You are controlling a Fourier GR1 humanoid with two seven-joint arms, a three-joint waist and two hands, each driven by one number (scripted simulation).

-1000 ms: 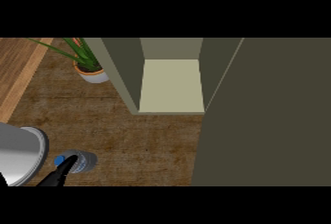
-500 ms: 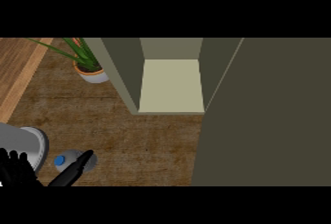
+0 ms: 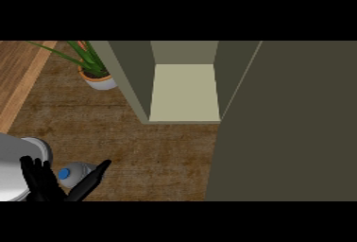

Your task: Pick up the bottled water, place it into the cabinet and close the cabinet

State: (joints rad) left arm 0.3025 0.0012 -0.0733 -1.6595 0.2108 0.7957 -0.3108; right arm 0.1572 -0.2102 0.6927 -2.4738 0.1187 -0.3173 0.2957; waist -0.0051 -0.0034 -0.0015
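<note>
1 cabinet point(image 3: 185, 92) fills the upper centre and right of the frame. Its door point(image 3: 286, 123) stands open as a broad dark panel running down the right side, and the pale inner shelf shows between the 2 side walls. The brown counter point(image 3: 140, 137) spans the middle of the frame, with a lighter wood strip at the left edge. A potted plant point(image 3: 97, 75) stands at the upper left, just beside the cabinet's left wall. At the lower left, the left hand point(image 3: 45, 182) is released, fingers straight and spread, thumb extended to the right. The bottled water point(image 3: 73, 172), blue cap facing the camera, sits between the fingers and thumb; contact cannot be determined. The right hand is out of the frame.
</note>
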